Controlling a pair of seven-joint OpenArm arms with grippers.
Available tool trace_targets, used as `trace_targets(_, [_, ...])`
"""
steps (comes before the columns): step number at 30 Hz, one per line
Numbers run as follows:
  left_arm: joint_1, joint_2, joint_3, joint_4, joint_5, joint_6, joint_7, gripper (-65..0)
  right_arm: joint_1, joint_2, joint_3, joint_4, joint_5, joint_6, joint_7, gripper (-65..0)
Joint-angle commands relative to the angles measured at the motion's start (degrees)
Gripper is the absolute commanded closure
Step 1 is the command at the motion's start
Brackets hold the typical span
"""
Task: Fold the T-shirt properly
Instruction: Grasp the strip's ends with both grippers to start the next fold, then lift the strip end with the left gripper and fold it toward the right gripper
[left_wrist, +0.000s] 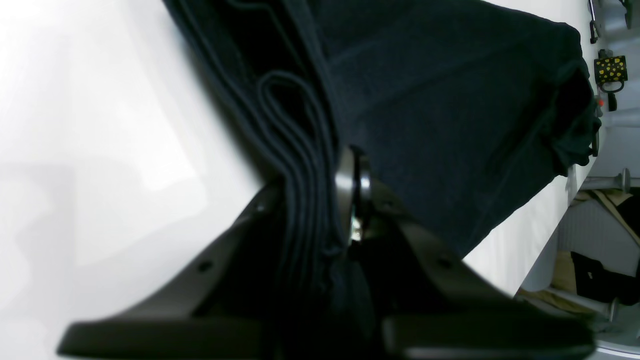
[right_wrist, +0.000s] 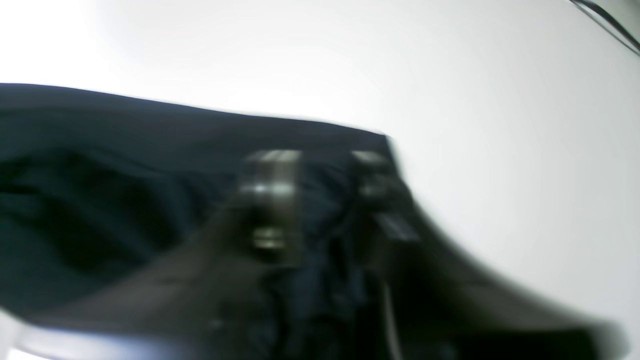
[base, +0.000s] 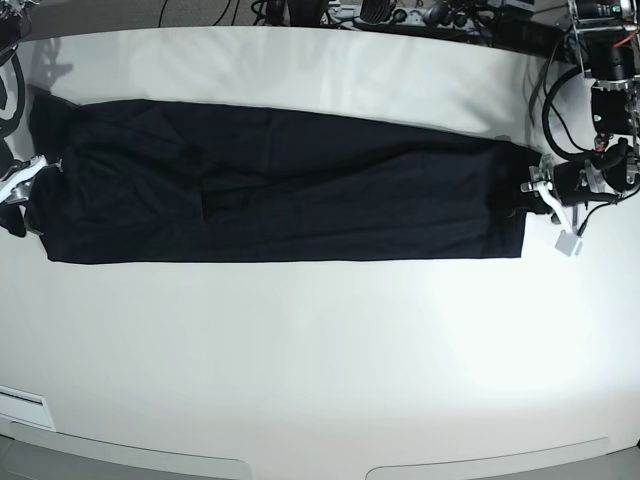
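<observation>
A: Where does the large plain black soft cotton T-shirt (base: 280, 185) lie?

B: Flat across the far half of the white desk (base: 320, 350), already narrowed into a long band running side to side. One arm works at each short end.

A: And the left tool (left_wrist: 320, 200)?

B: Pressed together on a bunch of stacked fabric edges at its end of the band; the layers run straight between the two fingers.

A: The right tool (right_wrist: 320, 200)?

B: Its wrist view is blurred, but dark cloth sits gathered between the fingers, which are still closing, so I judge it not yet pinched on the shirt.

A: How should the step go?

B: Probably lift both ends evenly, keep the band taut, and carry one end over the other so edges line up without dragging wrinkles in.
</observation>
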Motion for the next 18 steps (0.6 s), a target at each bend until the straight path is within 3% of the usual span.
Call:
trace_targets(1, [-0.02, -0.92, 0.39, 0.02, 4.02, 0.59, 2.4, 0.0, 0.24, 0.66, 0.44, 0.61, 1.75, 1.4, 1.25, 0.0])
trace_targets(3, [-0.04, -0.96, 0.39, 0.02, 4.0, 0.59, 1.92, 0.0, 0.24, 0.04, -0.15, -0.37, 2.38, 3.82, 1.57, 0.0])
trace_targets(6, [-0.55, -0.94, 0.39, 0.02, 4.02, 0.24, 1.99, 0.0, 0.26, -0.09, -3.1, -3.87, 0.55, 4.13, 1.99, 0.0])
trace_targets(10, [-1.64, -0.94, 0.39, 0.07, 3.96, 0.17, 1.99, 0.0, 0.31, -0.09, -8.92, -13.49, -7.3, 6.25, 8.96, 0.0])
trace_targets(18, [-2.43, -0.96, 0.39, 0.09, 3.39, 0.13, 2.01, 0.0, 3.8, -0.09, -18.03, -31.04, -16.17, 5.49, 11.65, 0.0])
